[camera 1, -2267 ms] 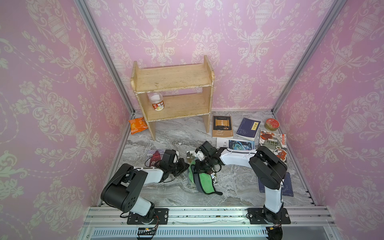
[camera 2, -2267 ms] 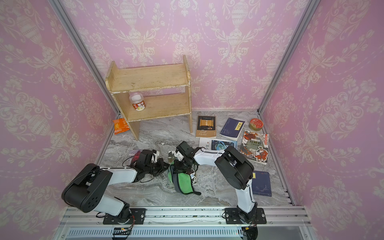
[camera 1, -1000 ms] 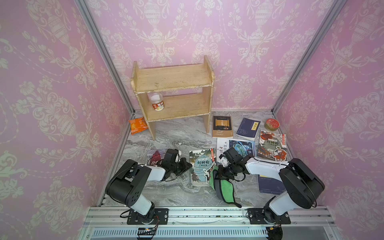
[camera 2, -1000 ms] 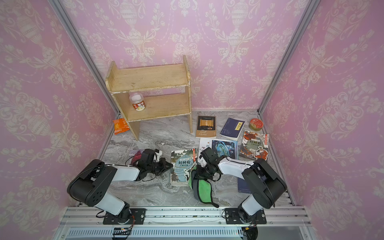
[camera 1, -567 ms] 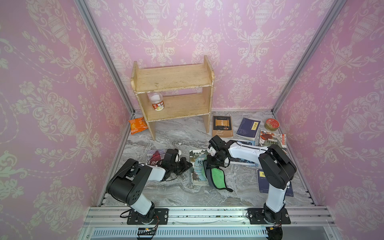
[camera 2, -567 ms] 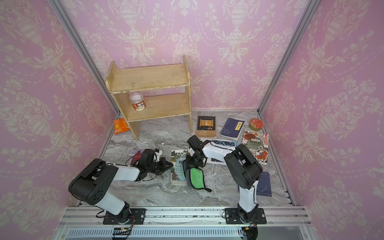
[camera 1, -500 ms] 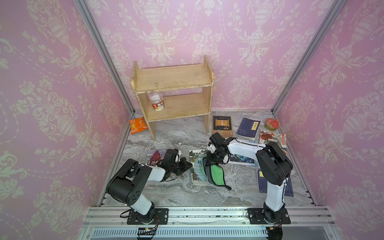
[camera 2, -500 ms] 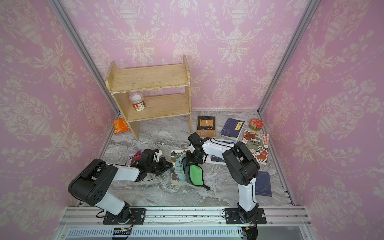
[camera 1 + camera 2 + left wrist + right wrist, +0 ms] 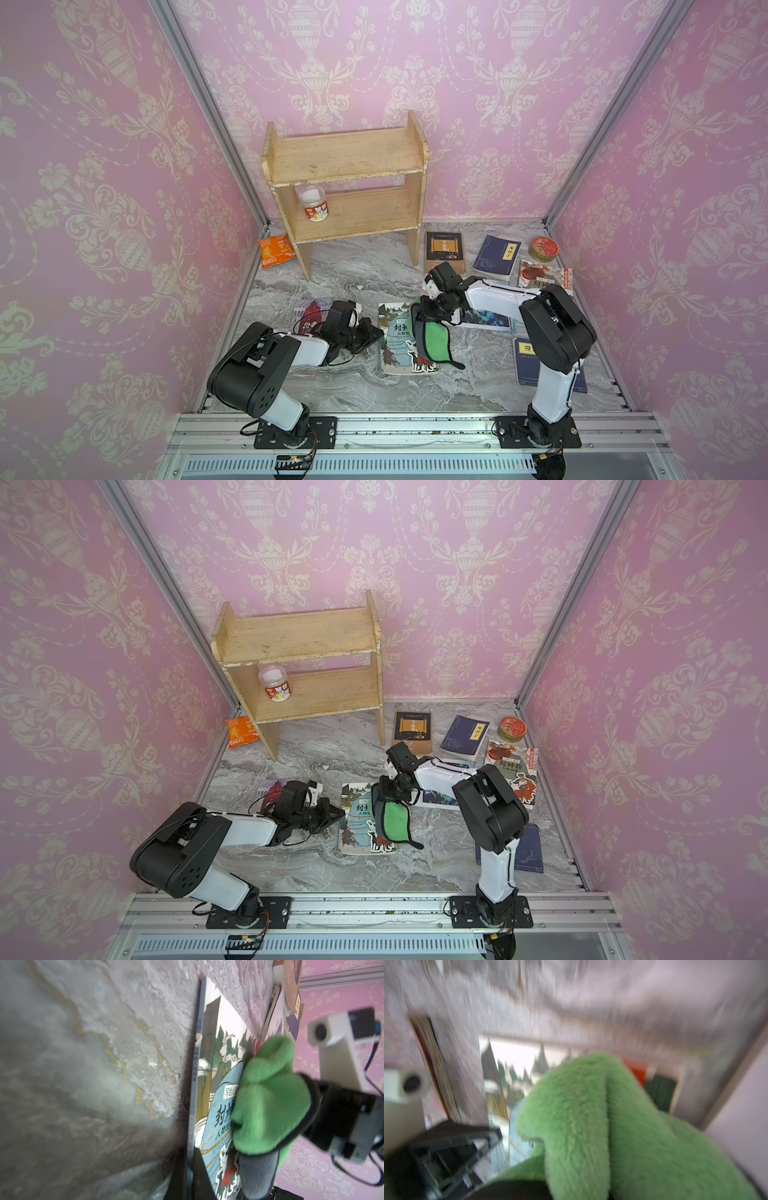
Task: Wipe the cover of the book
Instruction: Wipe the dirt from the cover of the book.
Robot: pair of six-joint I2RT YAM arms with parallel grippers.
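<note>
The book (image 9: 397, 341) (image 9: 358, 821) with an illustrated blue cover lies flat on the marble floor in both top views. My left gripper (image 9: 376, 330) (image 9: 338, 810) is shut on its left edge, and the left wrist view shows the dark fingers (image 9: 199, 1176) pinching that edge. A green cloth (image 9: 434, 343) (image 9: 395, 820) (image 9: 270, 1105) (image 9: 612, 1126) lies over the right part of the cover. My right gripper (image 9: 424, 318) (image 9: 384, 791) is shut on the cloth's far end. In the right wrist view the cloth hides the fingers.
A wooden shelf (image 9: 345, 158) with a jar (image 9: 312, 203) stands at the back. An orange packet (image 9: 274, 251) lies at its left foot. Several other books (image 9: 496, 257) and a red tin (image 9: 543, 248) lie to the right. A purple book (image 9: 307, 311) lies under the left arm.
My right gripper has dragged the green cloth rightward off most of the book, then back leftward and away, onto the cover's right part. The left gripper has stayed shut on the book's edge.
</note>
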